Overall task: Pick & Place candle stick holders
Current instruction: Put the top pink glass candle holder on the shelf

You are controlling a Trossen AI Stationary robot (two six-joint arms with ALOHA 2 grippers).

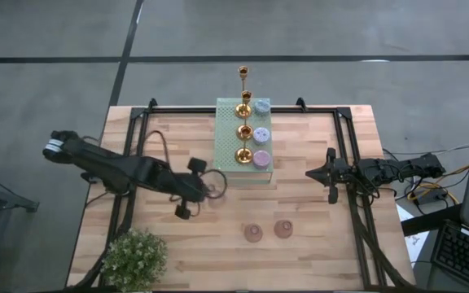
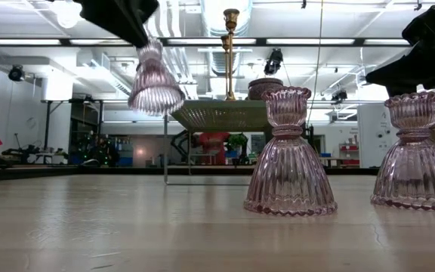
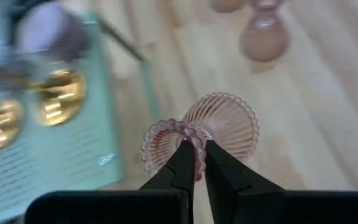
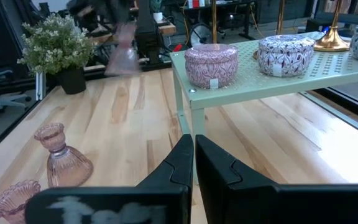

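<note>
- Left hand (image 3: 194,163) pinched tight on rim of a pink glass holder (image 3: 219,124), lifted clear of the tabletop (image 1: 316,260), hanging tilted in low view.
- In high view, that hand sits just off the green perforated stand (image 1: 226,134) at about its 8 o'clock, slightly left of table centre.
- Right hand (image 4: 193,163) fingers pressed together, holding nothing; waits near the tabletop's 3 o'clock edge, right of the stand.
- Two more pink glass holders (image 1: 253,233) (image 1: 282,229) stand upright on the tabletop at 6 o'clock of the stand, near each other, apart.
- Stand contents: three gold holders (image 1: 243,108) in a column along its middle, three squat lidded lavender holders (image 1: 261,158) in a column on the right side. Left strip of the stand looks bare.
- Potted plant (image 1: 133,256) at tabletop 7 o'clock corner, untouched.
- Progress guess: gold and lavender appear placed, six of nine; first pink one in the air, likely heading to the bare left strip; two pink left to pick.
- Risk: grip is on the thin rim only and the holder tilts, so it may swing or land crooked.
</note>
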